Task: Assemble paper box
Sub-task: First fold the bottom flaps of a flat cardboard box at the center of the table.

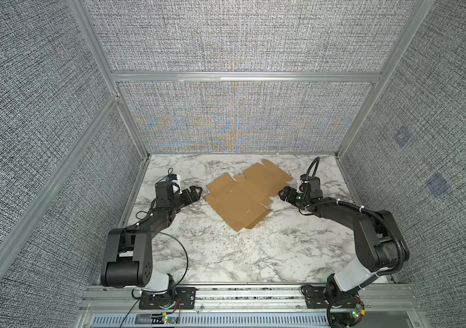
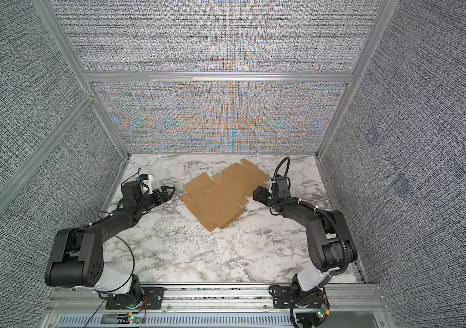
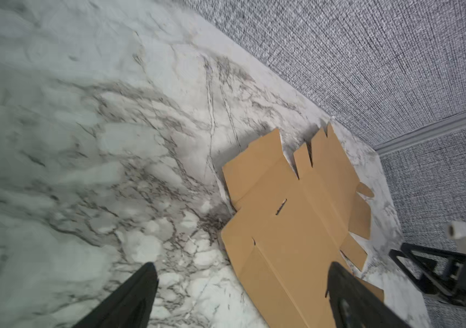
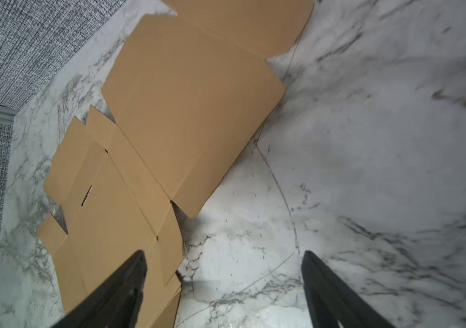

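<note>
The paper box (image 1: 243, 196) (image 2: 220, 196) is a flat tan die-cut cardboard sheet with flaps and slots. It lies unfolded on the marble table, toward the back, in both top views. My left gripper (image 1: 197, 192) (image 2: 171, 192) is open just off the sheet's left edge. In the left wrist view the left gripper (image 3: 241, 267) has one finger over the paper box (image 3: 297, 227) and the other over bare marble. My right gripper (image 1: 282, 193) (image 2: 256, 193) is open at the sheet's right edge. In the right wrist view the right gripper (image 4: 223, 252) has one finger over the paper box (image 4: 183, 99). Neither gripper holds anything.
The white marble table (image 1: 240, 255) is enclosed by grey fabric walls with aluminium frame bars (image 1: 243, 76) at the back and both sides. The arm bases stand on a metal rail (image 1: 248, 295) at the front edge.
</note>
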